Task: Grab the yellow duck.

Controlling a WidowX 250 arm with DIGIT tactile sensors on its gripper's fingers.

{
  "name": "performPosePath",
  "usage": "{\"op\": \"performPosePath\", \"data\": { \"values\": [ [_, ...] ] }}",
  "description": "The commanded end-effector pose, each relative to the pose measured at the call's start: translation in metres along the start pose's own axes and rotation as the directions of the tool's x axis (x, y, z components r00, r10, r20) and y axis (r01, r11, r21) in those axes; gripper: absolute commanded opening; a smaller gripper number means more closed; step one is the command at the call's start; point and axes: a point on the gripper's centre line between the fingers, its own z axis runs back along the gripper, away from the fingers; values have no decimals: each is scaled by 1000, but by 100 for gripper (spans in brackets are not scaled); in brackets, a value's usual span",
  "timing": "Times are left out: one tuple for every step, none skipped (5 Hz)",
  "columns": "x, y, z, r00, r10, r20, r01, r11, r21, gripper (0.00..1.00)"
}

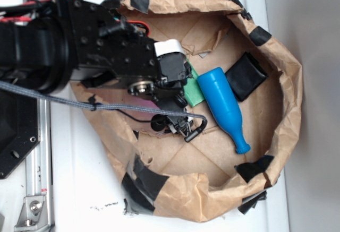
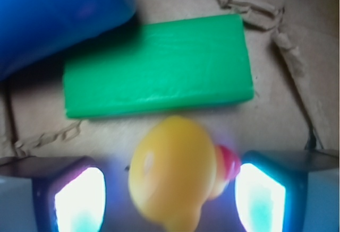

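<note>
Between the two glowing fingertip pads (image 2: 79,200) of the end effector (image 2: 170,203), seen in the wrist view, the yellow duck (image 2: 172,176) is found, its red-orange beak turned toward the right-hand pad. The jaws are held apart, with a gap visible on each side of the duck, so no clamping is shown; whether either pad touches the toy cannot be told because of blur. Just beyond the duck, a flat green block (image 2: 159,65) is laid on the brown paper floor, and a blue bottle (image 2: 53,14) is seen at the upper left, its body overlapping the block's corner in the frame. From the exterior view, the black robot arm (image 1: 79,46) is seen reaching from the left into a crumpled brown paper basin (image 1: 287,83) patched with black tape, which is set on a white bench (image 1: 85,173). The duck is hidden by the arm there. The blue bottle (image 1: 223,104) lies on its side, neck pointing toward the lower right, beside the green block (image 1: 194,88) and a black box (image 1: 245,75).
</note>
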Motion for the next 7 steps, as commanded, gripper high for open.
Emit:
{"op": "performPosePath", "data": {
  "values": [
    [18,5,5,997,63,39,-62,998,-25,0],
    [17,6,2,997,63,42,-63,998,-7,0],
    [19,7,-1,997,72,37,-72,997,4,0],
    [20,8,0,996,79,45,-79,997,5,0],
    [25,9,0,994,93,51,-94,996,4,0],
    [24,8,1,995,92,46,-93,996,2,0],
    [23,6,3,995,87,44,-87,996,0,0]
  ]
}}
